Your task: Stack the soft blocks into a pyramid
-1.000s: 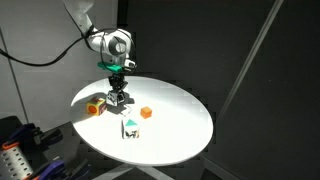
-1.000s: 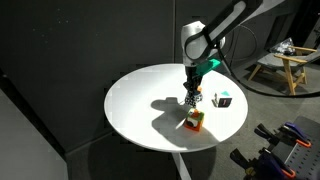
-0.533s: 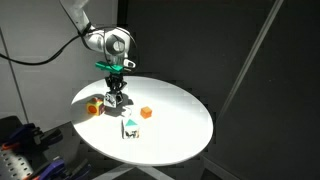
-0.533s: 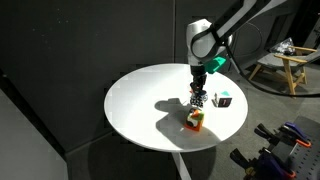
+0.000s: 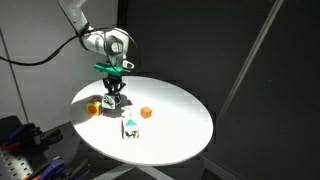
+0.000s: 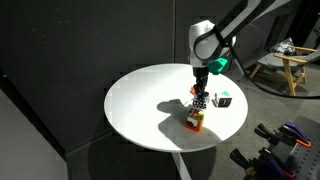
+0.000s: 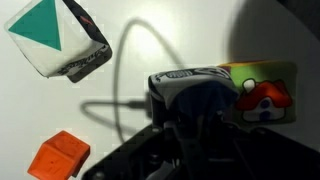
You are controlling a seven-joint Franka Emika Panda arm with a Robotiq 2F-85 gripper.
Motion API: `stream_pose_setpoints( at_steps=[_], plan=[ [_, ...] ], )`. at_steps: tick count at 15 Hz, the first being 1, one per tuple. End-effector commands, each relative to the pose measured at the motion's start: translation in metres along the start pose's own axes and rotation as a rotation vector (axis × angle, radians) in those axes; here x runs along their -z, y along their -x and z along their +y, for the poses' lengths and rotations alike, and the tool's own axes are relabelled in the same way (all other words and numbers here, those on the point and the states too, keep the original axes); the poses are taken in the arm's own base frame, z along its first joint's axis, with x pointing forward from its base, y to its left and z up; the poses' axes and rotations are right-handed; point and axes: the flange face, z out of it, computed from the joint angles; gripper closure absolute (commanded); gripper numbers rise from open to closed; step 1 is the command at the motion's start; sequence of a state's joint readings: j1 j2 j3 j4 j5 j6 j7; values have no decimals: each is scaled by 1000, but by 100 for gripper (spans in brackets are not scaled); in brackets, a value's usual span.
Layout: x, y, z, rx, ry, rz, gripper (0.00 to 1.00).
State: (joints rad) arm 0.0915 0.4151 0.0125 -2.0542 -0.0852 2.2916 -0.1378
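Desk: round, white top (image 5: 180, 132) (image 6: 135, 100), in front of a black backdrop (image 5: 250, 50); it carries three soft blocks, all lying singly, none stacked.

Gripper: dark, on the Panda arm, pointing straight down (image 5: 115, 99) (image 6: 199, 99) (image 7: 195, 108). It is low over the desk, just beside the picture block. Its jaws are closed on a black-and-white patterned block.

Picture block (image 5: 95, 103) (image 6: 194, 120): multi-coloured, with a red-roofed house printed on a yellow-green face (image 7: 262, 95). It lies on the desk close to the gripper. Whether the two touch cannot be told.

Teal-and-white block: white, with a teal triangle on its upper face (image 7: 58, 35). It sits on the desk apart from the gripper, near the desk's edge in both exterior views (image 5: 131, 128) (image 6: 223, 99).

Orange block: small, plain orange (image 5: 146, 112) (image 7: 60, 157). It sits on the desk apart from the other two, and touches neither.

Pyramid: not yet built.
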Motion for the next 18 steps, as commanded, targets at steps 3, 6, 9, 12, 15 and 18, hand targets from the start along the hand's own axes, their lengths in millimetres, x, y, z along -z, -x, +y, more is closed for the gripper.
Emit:
stream_pose_setpoints(
  at_steps=[3, 6, 9, 12, 15, 18],
  plan=[
    [-2, 4, -4, 65, -3, 20, 92],
    [-7, 4, -7, 86, -4, 22, 92],
    [-12, 4, -7, 99, -4, 21, 91],
    [-18, 4, -6, 108, -7, 13, 91],
    [-23, 5, -5, 111, -12, 3, 89],
    [-27, 6, -5, 114, -15, -6, 54]
  ],
)
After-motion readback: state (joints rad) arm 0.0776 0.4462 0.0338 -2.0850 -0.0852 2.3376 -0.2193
